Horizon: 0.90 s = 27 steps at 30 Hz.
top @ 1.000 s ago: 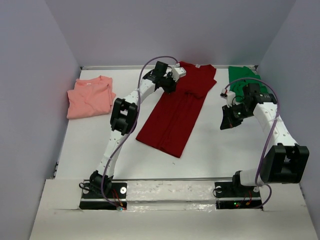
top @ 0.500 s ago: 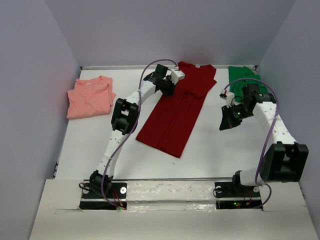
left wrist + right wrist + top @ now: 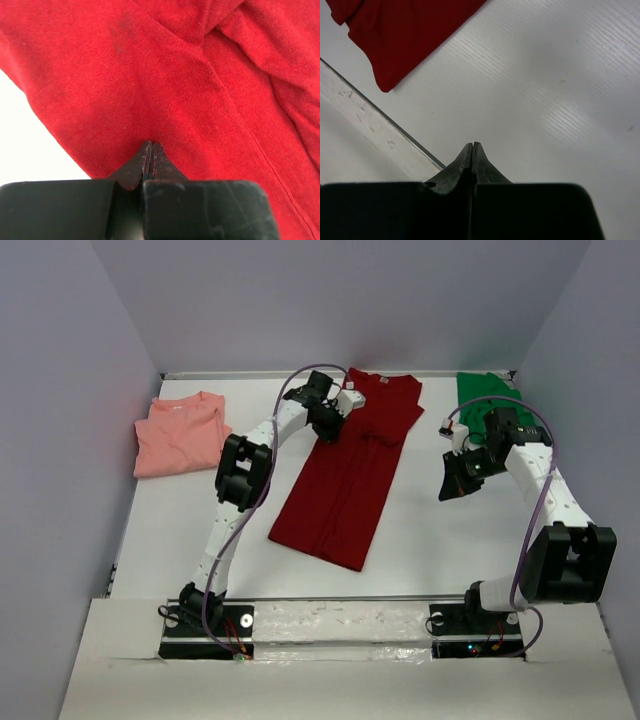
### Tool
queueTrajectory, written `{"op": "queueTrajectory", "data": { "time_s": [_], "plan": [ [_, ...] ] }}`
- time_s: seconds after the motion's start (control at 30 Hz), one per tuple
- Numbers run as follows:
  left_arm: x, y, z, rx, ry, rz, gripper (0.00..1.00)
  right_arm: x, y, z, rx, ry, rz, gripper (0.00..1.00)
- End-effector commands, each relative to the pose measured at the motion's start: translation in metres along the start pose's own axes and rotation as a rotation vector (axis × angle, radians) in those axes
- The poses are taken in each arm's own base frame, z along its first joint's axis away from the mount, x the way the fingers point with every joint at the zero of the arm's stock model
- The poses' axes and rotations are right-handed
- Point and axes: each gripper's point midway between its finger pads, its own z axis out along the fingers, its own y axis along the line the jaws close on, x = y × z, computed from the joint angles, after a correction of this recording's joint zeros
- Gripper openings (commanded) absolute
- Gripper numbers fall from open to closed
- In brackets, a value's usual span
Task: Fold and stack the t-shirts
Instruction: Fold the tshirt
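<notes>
The dark red t-shirt [image 3: 345,480] lies mid-tabletop [image 3: 450,550], its long axis slanting, collar toward the far edge and hem near-left. The left gripper [image 3: 151,145] touches its cloth, jaws pressed together; the right gripper [image 3: 472,145] — jaws together, empty — hangs above the tabletop.

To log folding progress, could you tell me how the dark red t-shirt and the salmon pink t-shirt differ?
The dark red t-shirt lies stretched out long and narrow mid-table; the salmon pink t-shirt is a compact, squarish bundle at the far left. The shut left gripper is over the red one; no gripper is near the pink one. Both lie on the table.
</notes>
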Motion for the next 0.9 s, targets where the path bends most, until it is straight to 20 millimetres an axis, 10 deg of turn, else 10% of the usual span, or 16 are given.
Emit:
{"op": "queueTrajectory", "data": {
  "time_s": [0.0, 0.33, 0.87],
  "plan": [
    [0.052, -0.036, -0.022, 0.105, 0.192, -0.089, 0.0, -0.012, 0.004, -0.009, 0.001, -0.057, -0.039, 0.0],
    [0.075, -0.063, -0.039, 0.168, 0.262, -0.153, 0.0, -0.008, 0.009, -0.002, -0.044, -0.056, -0.035, 0.0],
    [0.023, -0.09, -0.072, 0.214, 0.186, 0.037, 0.0, -0.039, -0.007, 0.007, -0.064, -0.096, -0.072, 0.0]
  ]
}}
